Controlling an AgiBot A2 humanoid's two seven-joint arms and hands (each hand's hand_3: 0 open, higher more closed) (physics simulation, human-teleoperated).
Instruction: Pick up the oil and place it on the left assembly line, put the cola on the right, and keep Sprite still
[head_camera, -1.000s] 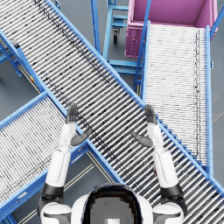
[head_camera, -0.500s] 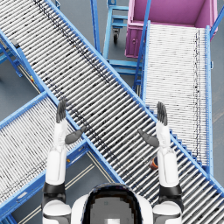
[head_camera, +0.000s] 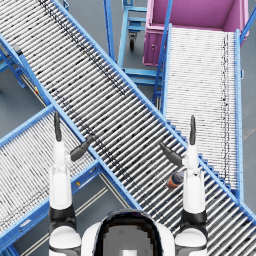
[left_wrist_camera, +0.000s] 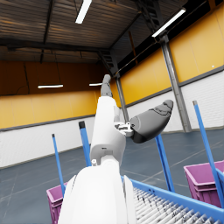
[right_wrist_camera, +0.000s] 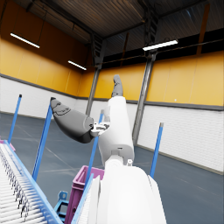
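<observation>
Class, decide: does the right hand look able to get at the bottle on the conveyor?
Probably yes: the bottle lies uncovered beside the right forearm, and the right hand is open, though raised above it.

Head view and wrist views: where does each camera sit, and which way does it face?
Head view: on the head, facing steeply down at roller conveyors; both arms, left hand and right hand.
Left wrist view: on that forearm, facing up along it; forearm and hand show.
Right wrist view: likewise, right arm.
Both wrist views share the yellow wall.
</observation>
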